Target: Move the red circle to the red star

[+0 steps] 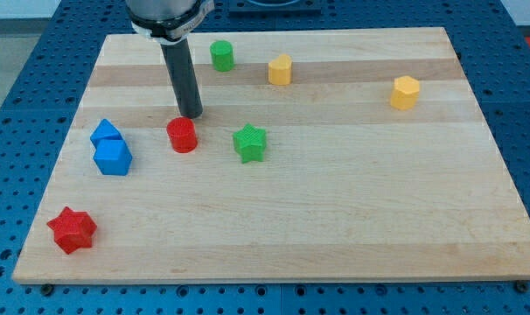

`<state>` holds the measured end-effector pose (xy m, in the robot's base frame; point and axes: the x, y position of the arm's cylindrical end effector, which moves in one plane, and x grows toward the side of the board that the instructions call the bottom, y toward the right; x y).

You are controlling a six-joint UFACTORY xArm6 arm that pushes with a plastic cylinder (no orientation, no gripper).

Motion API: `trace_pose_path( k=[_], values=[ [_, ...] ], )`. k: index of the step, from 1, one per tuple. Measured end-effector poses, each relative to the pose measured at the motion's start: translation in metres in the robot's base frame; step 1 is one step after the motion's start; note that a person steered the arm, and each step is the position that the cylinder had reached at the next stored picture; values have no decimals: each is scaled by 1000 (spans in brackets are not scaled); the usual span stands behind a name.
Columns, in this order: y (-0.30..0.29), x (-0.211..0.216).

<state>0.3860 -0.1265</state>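
- Lying nearest the view's bottom-left corner of the pale wooden board (335, 219): red star-shaped plastic block (71, 230), well apart from the red circle, down and to the view's left of it.
- Stacked close together just left of the red circle: two blue plastic blocks, the upper one (106, 133) roughly wedge-like, the lower one (113, 157) more cube-like (exact shapes hard to make out).
- Sitting in the left half of the board: red round plastic block, the red circle (182, 136), upright and free of its neighbours.
- Resting just above the red circle, at its top-right edge, touching or nearly so: my tip (190, 116), the lower end of the dark rod; no pincer fitted, so nothing opened, nothing closed, nothing held.
- Judged key relation: red circle lying below and slightly left of my tip, red star further along much the same down-left line, so a push toward the view's bottom-left looks well set up.
- Standing above and right of the red circle: green round plastic block (222, 56).
- Just right of the red circle: green star-shaped plastic block (249, 143), clear of the likely path.
- Farther right, along the top: two yellow plastic blocks, a heart-shaped one nearer (280, 69), a hexagonal one far off (405, 92).
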Motion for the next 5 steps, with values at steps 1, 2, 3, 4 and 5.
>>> trace_pose_path(
  k=[1,2,3,4,5],
  values=[
    [-1,21],
    [-7,45],
    [-9,83],
    [-11,117],
    [-12,143]
  ],
)
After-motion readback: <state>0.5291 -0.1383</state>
